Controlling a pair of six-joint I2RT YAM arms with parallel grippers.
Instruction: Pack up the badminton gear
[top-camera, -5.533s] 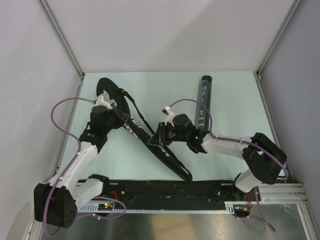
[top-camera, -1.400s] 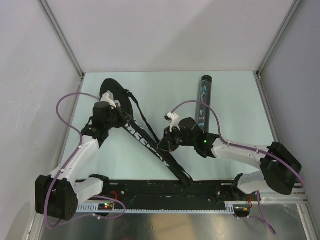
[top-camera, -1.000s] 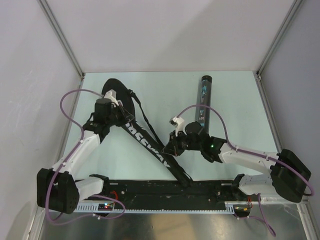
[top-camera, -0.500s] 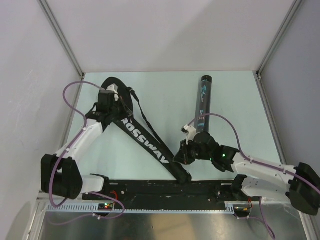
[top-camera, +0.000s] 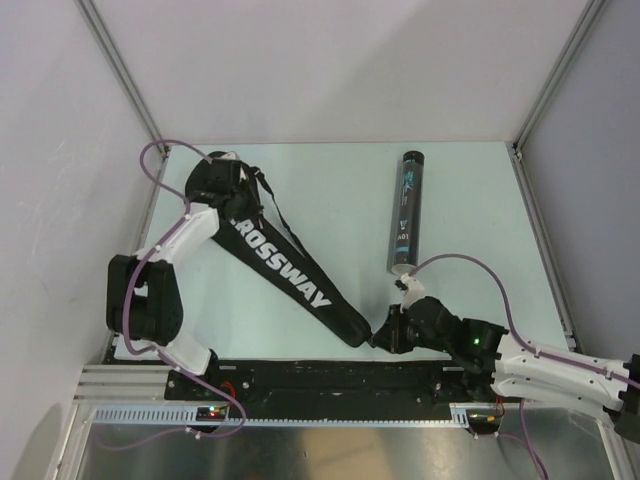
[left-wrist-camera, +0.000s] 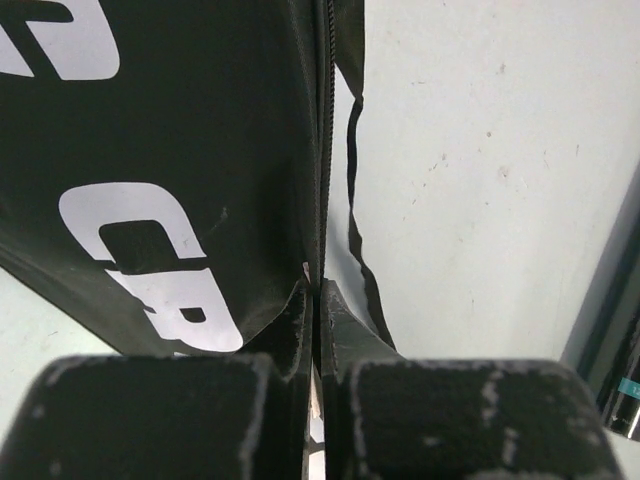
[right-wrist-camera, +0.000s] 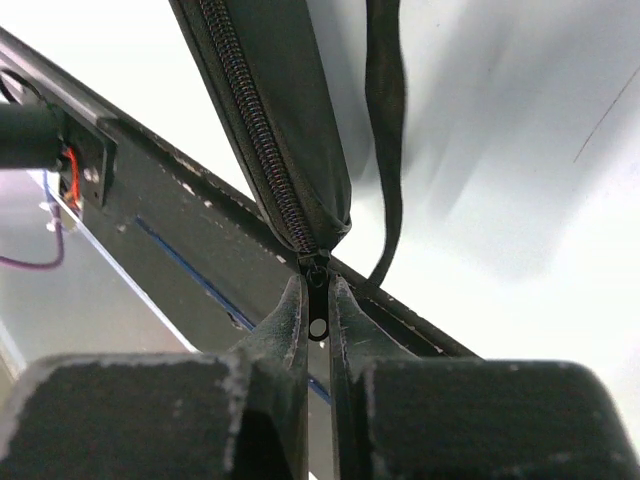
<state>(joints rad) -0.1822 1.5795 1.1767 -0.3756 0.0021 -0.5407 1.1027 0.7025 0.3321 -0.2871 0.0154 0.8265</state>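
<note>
Pinching the zipper pull (right-wrist-camera: 317, 312) with the right claw (right-wrist-camera: 316, 293), fingers clamped together on the tab, right at the narrow handle end of the racket bag (top-camera: 280, 265). Clamping the left claw (left-wrist-camera: 317, 300) on the bag's fabric edge beside the zip line at the wide head end, fingers pressed shut on the cloth with no gap showing.

Bag position: lying diagonally on the desk (top-camera: 480, 180), head end far-left, handle end near-centre, just short of the black rail (top-camera: 330, 378) along the near edge. White lettering up. Long axis far-left to near-right, pulled straight between the two claws, one at each end.

Tracing the zipper teeth (right-wrist-camera: 250, 120) from the right claw: up the bag edge and away towards the left claw, meshed along the stretch visible from the right wrist. Judging the slider to be at the end of its travel, so the bag is probably zipped; cannot confirm the full length from overhead.

Shoulder strap (top-camera: 278, 215): loose on the desk along the bag's far-right side, not caught in either claw.

Black tube (top-camera: 405, 212): well apart from the bag on the right half of the desk, long axis far-to-near, near end just beyond the right wrist. Much nearer the right claw than the left, so likely a right-arm pick: let go of the pull, swing far-right, close across the short axis.

No rackets or shuttlecocks in view; cannot tell whether packed inside.
</note>
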